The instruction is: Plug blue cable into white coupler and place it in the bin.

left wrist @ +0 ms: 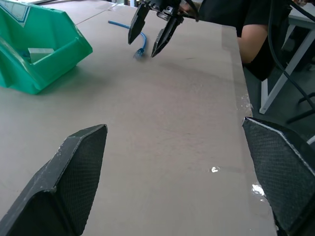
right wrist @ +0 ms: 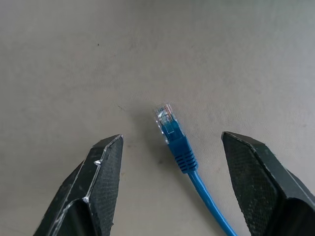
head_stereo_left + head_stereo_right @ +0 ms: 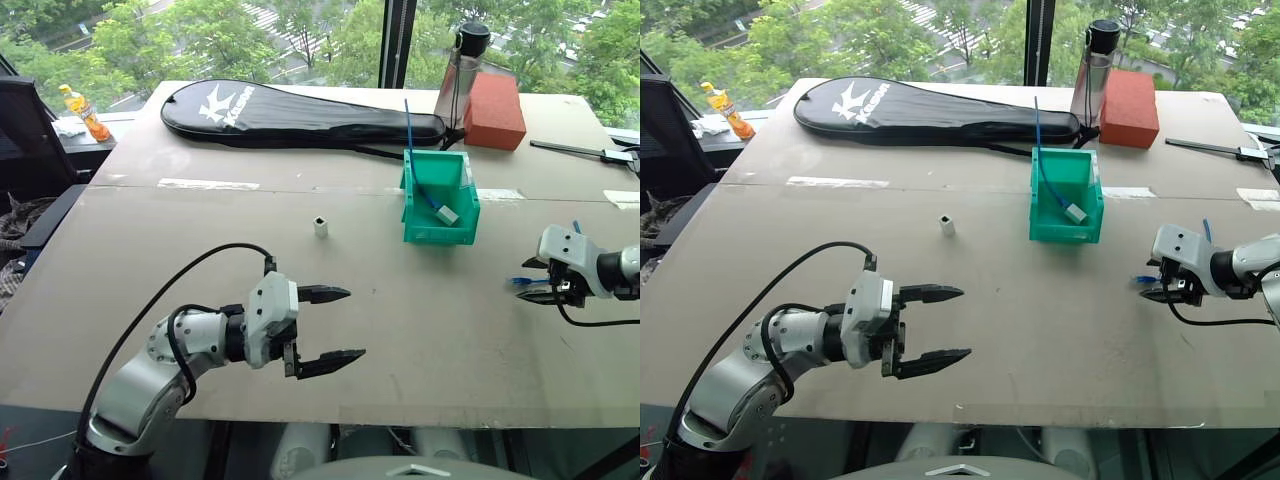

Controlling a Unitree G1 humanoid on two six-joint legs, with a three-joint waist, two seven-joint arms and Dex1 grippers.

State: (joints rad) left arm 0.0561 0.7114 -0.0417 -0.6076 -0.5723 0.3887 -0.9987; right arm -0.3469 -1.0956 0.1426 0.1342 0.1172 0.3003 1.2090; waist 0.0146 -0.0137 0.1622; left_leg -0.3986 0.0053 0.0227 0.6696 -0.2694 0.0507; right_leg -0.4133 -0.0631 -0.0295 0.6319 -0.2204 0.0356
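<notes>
The table (image 3: 300,330) is a broad grey-brown board that carries every item. At its far edge, beyond the bin, a black racket cover (image 3: 300,115) lies flat; a red-brown block (image 3: 494,110) and a dark-capped bottle (image 3: 460,75) stand just behind the bin. The bin (image 3: 440,200) is teal-green, sits upright on the table with its low front facing the robot, and contains a second, straighter blue cable ending in a grey-white block (image 3: 446,213). The left gripper (image 3: 330,328) hovers over the near part of the table, well in front of the bin and to its left, pointing toward the right; its two black fingers (image 1: 74,182) are spread wide and hold nothing. The right gripper (image 3: 530,290) hangs in front of the bin and to its right, angled down at the table; its fingers (image 2: 98,182) stand apart on either side of the cable end without touching it. The blue cable (image 2: 189,164) lies on the table between those fingers, its clear plug (image 2: 164,117) resting flat. The white coupler (image 3: 321,226) stands alone on the table to the left of the bin, well apart from it and from both grippers.
</notes>
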